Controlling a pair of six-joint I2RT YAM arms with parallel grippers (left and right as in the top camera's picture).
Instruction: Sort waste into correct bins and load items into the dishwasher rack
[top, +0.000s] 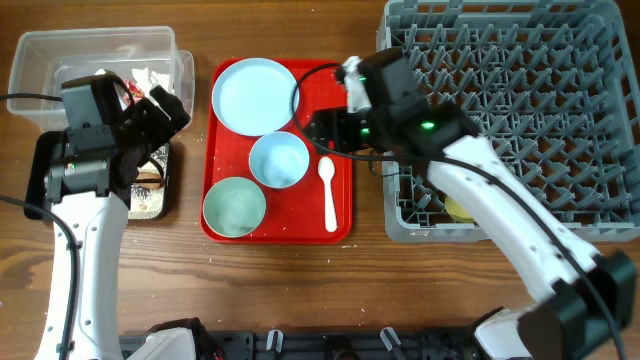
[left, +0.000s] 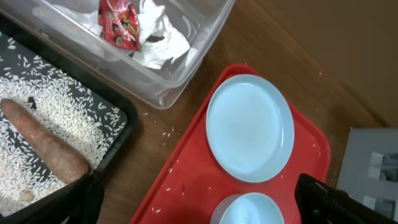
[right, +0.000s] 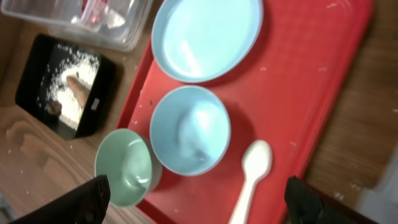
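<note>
The light blue plate (top: 253, 95), light blue bowl (top: 279, 160), pale green bowl (top: 234, 206) and white spoon (top: 329, 192) lie on the red tray (top: 340, 100). The yellow cup (top: 458, 208) sits in the grey rack (top: 510, 110). The red-and-white wrapper (left: 118, 22) and white paper (left: 158, 37) lie in the clear tub (left: 186, 68). Rice (left: 62, 112), the brown piece (left: 43, 140) and a small lump (left: 25, 195) lie in the black tray (left: 118, 115). My left gripper (top: 168, 108) is open and empty above the trays' gap. My right gripper (top: 325, 130) is open and empty above the red tray, over the spoon (right: 252, 174) and bowls.
A few loose rice grains lie on the red tray (left: 186, 180) and on the wood beside it. The rack stands close to the red tray's right edge. Cables run from both arms across the table.
</note>
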